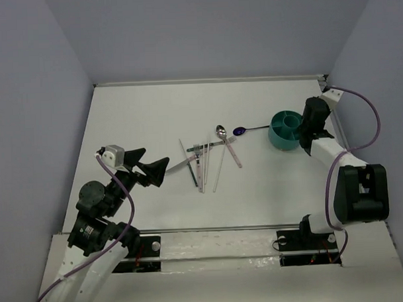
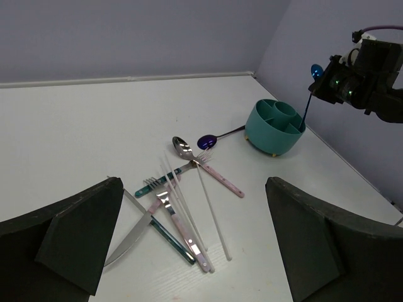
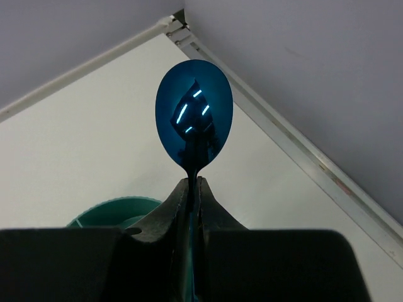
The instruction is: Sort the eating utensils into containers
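Right fingers (image 3: 173, 214) around blue spoon (image 3: 194, 113)

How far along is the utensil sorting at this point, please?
Nothing shows in the cup yet. The right end effector holds a blue spoon upright over it. A second blue spoon and the pile lie on the table, with the left end effector open beside them.

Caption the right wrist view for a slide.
Right hand pinches a glossy dark blue spoon upright, bowl up, over the round teal cup.
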`<state>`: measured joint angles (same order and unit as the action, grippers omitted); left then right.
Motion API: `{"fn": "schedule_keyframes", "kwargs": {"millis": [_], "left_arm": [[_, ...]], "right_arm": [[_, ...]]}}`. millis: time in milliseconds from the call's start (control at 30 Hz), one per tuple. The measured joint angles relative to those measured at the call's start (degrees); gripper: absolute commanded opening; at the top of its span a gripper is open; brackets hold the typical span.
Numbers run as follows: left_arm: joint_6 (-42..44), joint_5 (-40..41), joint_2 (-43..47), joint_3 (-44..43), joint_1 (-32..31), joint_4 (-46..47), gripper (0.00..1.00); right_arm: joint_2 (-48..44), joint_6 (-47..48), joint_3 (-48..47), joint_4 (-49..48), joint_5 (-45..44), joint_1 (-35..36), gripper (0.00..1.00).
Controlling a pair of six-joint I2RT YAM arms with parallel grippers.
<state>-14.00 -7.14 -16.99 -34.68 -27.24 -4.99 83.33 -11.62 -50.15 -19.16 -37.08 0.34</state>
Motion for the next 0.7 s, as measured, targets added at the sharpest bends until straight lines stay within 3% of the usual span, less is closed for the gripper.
{"fn": "schedule_keyframes", "kwargs": {"millis": [100, 333, 700], "left_arm": [[0.0, 0.0, 0.0, 0.0, 0.0, 0.0, 0.99], [0.0, -0.17, 0.0, 0.0, 0.0, 0.02, 0.99], [0.0, -0.24, 0.0, 0.0, 0.0, 0.04, 0.99]], "right_arm": [[0.13, -0.2, 1.92, -1.25, 1.03, 0.0, 0.02], [0.11, -0.87, 2.43, -1.81, 2.97, 0.48, 0.19], [0.11, -2.12, 2.95, -0.5, 2.99, 2.78, 0.3]]}}
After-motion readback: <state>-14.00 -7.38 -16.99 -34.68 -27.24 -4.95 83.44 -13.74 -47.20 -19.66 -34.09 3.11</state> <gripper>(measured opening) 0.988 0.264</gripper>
